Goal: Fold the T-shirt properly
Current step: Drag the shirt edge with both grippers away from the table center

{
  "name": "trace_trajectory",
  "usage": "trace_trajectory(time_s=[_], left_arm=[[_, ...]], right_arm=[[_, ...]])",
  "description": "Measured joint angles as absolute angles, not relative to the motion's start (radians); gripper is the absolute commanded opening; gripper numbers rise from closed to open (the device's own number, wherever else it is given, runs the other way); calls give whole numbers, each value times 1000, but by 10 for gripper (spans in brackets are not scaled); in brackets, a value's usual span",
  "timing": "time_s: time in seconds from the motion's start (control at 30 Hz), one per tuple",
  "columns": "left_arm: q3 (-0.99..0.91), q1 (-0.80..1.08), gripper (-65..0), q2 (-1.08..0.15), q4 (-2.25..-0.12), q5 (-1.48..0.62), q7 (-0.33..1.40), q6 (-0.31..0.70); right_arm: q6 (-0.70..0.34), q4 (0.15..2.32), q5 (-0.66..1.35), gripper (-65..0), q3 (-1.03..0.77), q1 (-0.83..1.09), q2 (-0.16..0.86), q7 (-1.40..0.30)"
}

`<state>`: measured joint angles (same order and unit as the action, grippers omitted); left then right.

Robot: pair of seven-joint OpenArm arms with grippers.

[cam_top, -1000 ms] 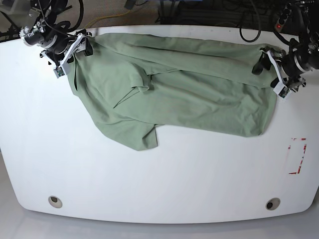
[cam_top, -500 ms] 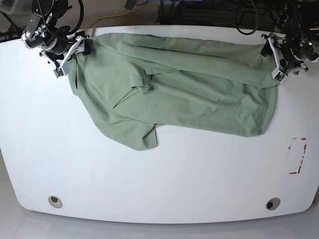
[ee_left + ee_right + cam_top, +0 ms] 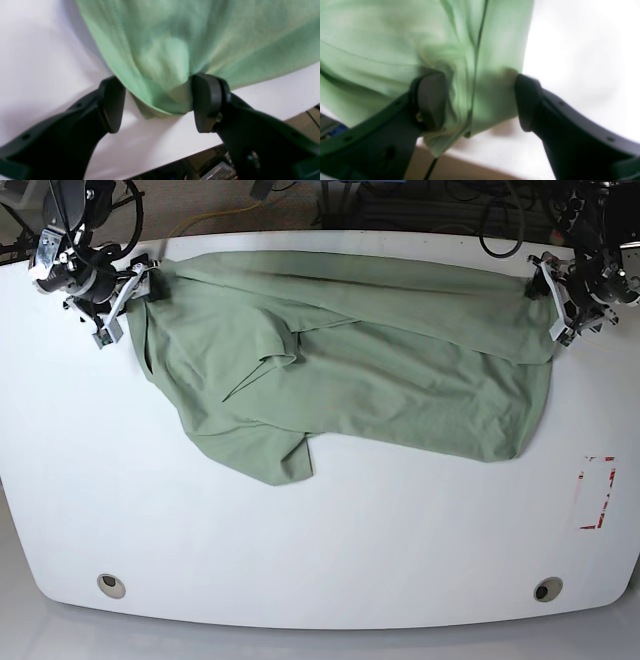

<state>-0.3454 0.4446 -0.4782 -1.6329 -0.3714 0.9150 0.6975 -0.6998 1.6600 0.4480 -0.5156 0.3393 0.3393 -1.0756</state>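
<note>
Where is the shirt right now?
In the base view the shirt lies spread across the far half of the white table, with the right gripper at its left end and the left gripper at its right end.

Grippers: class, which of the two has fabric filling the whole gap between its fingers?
The right gripper: T-shirt cloth spans both fingers. The left gripper shows bare table beside one finger.

A white table with rounded corners carries everything. Its top is glossy and has 2 round grommet holes near the front edge, 1 at the left and 1 at the right. A red-and-white tape mark sits by the right edge. The sage-green T-shirt lies spread and rumpled across the back half, 1 sleeve lobe reaching toward the middle.
</note>
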Motion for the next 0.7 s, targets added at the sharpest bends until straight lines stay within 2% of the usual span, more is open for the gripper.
trace_trajectory(time_s=[0.1, 0.3, 0.57, 0.7], left_arm=[[-339, 496, -265, -508, -1670, -378, 910, 697], [-342, 561, -265, -512, -1729, -359, 931, 697], [-434, 656, -265, -503, -1836, -350, 969, 701], [-473, 606, -265, -503, -1885, -344, 1026, 700]], right_arm=[[-700, 1613, 453, -250, -493, 336, 367, -1009], [-708, 1590, 485, -250, -489, 334, 404, -995], [-704, 1641, 449, -250, -483, 348, 415, -1040], [-699, 1723, 427, -250, -483, 356, 408, -1116]])
